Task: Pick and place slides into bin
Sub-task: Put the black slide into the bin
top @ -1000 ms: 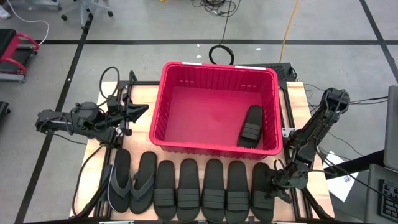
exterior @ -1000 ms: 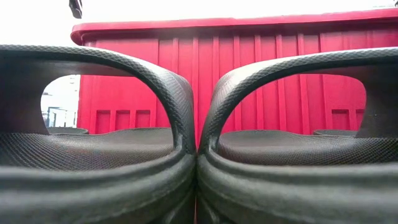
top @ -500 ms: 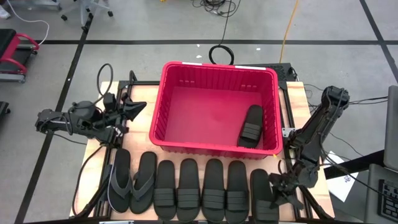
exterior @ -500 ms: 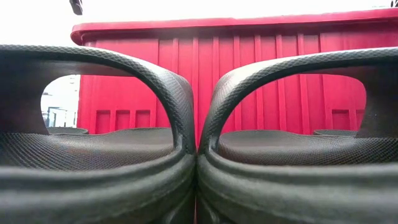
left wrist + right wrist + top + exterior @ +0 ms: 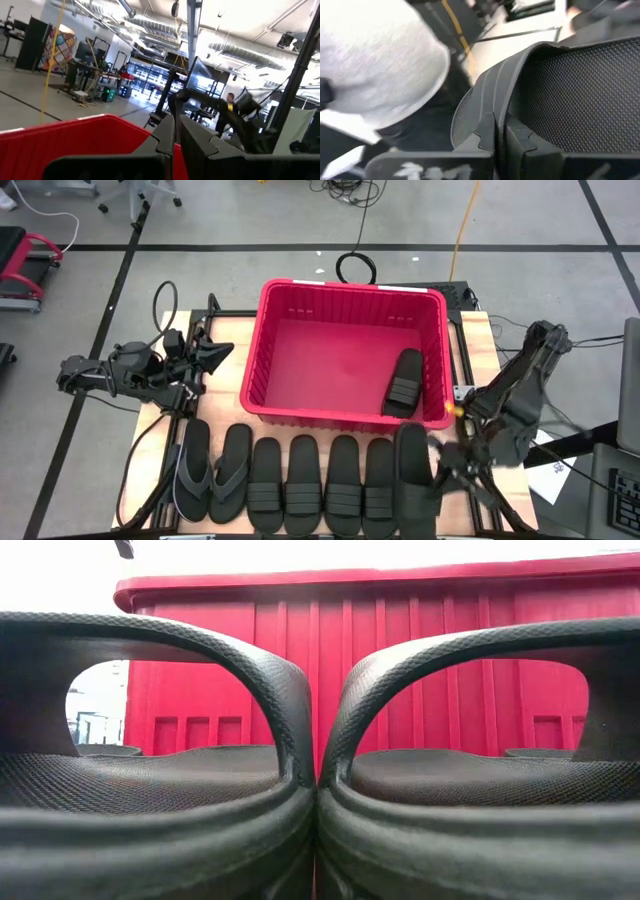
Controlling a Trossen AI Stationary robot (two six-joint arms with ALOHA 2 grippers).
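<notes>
Right hand (image 5: 445, 470): clamped on the strap of the rightmost slide (image 5: 413, 470), no longer low at the row's end but raised and nearer the bin (image 5: 345, 290).
Rightmost slide: lifted off the bench, out of line with the row.

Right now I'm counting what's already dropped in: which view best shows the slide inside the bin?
The high view: the slide lies against the bin's right wall. The low and left wrist views don't show it; the right wrist view misses it.
</notes>
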